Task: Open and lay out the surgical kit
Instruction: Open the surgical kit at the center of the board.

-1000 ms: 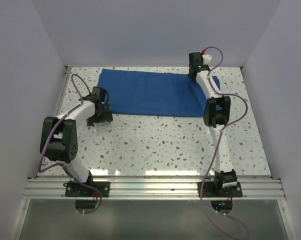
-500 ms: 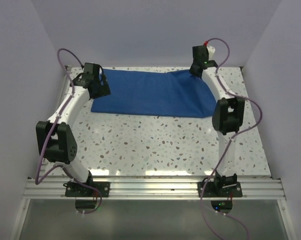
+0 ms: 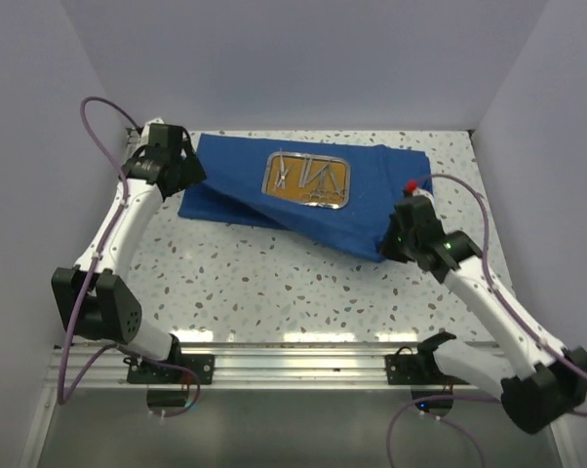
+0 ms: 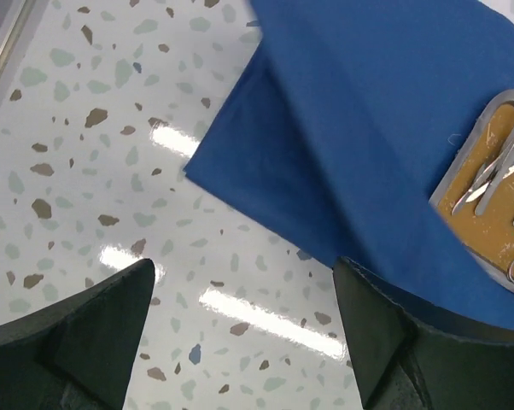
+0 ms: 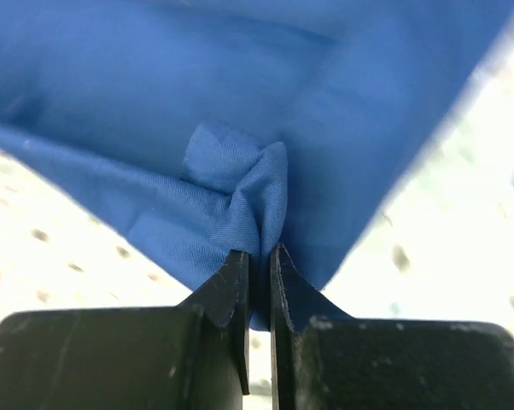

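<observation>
Blue cloth wrap (image 3: 230, 174) spread across far part of table (image 3: 274, 273); steel tray (image 3: 337, 191) on it, far centre, silvery instruments (image 4: 493, 171) inside. Right gripper (image 5: 259, 256) clamped on bunched cloth corner, near right. Left gripper (image 4: 244, 269) jaws wide apart above wrap's far left edge

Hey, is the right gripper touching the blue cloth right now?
Touching. The right wrist view shows the right gripper pinching a bunched fold of the blue cloth.

The speckled table (image 3: 303, 283) carries the blue cloth wrap (image 3: 371, 210).
</observation>
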Robot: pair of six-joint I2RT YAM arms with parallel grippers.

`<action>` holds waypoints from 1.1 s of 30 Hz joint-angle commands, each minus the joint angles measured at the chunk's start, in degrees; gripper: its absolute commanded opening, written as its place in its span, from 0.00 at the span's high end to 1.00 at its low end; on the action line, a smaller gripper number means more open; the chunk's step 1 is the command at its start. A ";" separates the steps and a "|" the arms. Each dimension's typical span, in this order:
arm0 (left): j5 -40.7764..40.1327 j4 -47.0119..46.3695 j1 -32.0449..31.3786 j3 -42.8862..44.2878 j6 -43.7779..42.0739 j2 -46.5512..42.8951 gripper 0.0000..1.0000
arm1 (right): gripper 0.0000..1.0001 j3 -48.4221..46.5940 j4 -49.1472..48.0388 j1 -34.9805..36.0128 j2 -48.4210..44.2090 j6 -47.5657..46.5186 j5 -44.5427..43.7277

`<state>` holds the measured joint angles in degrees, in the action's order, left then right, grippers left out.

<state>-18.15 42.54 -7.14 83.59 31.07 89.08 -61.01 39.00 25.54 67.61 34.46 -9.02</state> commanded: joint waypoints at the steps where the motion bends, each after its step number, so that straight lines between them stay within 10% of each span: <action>1: -3.64 0.88 0.46 -3.08 6.53 -7.58 0.11 | 1.00 9.41 18.16 -0.75 -18.53 4.12 -3.62; 5: -5.14 0.09 0.46 -7.99 11.02 -13.12 0.11 | 1.00 12.14 32.16 -0.67 -34.72 9.12 -7.67; 6: -5.05 -0.27 0.46 -9.83 11.55 -13.92 0.11 | 0.62 12.41 34.19 -0.58 -35.96 10.09 -8.21; 9: -4.96 1.30 0.37 -11.78 13.05 -15.34 0.11 | 0.02 12.15 35.87 -0.75 -36.42 10.80 -7.85; 24: 2.67 -2.90 0.28 -20.66 9.19 -18.77 0.13 | 0.02 -0.52 23.59 -0.67 -23.42 9.05 -14.10; 33: 12.26 -10.55 0.19 -23.39 4.35 -10.34 0.13 | 0.06 -0.16 20.85 -0.58 -1.01 3.96 7.25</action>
<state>-10.70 37.28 -7.14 61.23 38.33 76.25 -61.10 59.75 24.84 61.78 40.99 -10.59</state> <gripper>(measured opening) 0.872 0.952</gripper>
